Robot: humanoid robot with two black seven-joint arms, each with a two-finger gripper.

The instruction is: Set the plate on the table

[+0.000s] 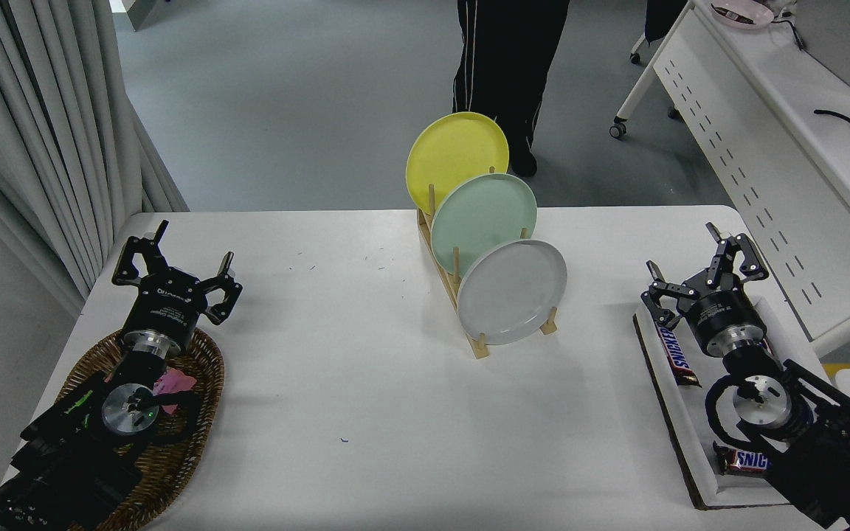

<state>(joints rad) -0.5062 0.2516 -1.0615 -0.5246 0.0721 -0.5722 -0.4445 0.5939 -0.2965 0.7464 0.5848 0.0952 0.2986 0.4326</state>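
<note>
A white table point(366, 413) with rounded corners fills the lower part of the head view, with grey floor beyond it and pale curtains point(41, 133) hanging at the left. Nearest on the left, a woven wicker basket point(200, 369) sits at the table's edge with something pink inside, and the left arm lies over it; the left gripper point(189, 269) points away from the camera with its fingers spread wide and nothing between them. Nearest on the right, a flat white tray with a dark edge point(672, 413) carries two Snickers bars, one point(677, 358) near its far end and one point(746, 461) near its close end. The right arm rests above this tray, and the right gripper point(694, 265) also stands wide, holding nothing. Further out, at the middle of the table, a wooden dish rack point(478, 345) holds three plates on edge, leaning back. The grey plate point(512, 291) stands in the closest slot, well apart from both grippers. Behind it is the mint green plate point(482, 221), then the yellow plate point(456, 156) in the farthest slot. Beyond the table a person's dark trouser legs point(506, 66) stand on the floor, and a white perforated-panel desk point(757, 147) runs along the upper right.
</note>
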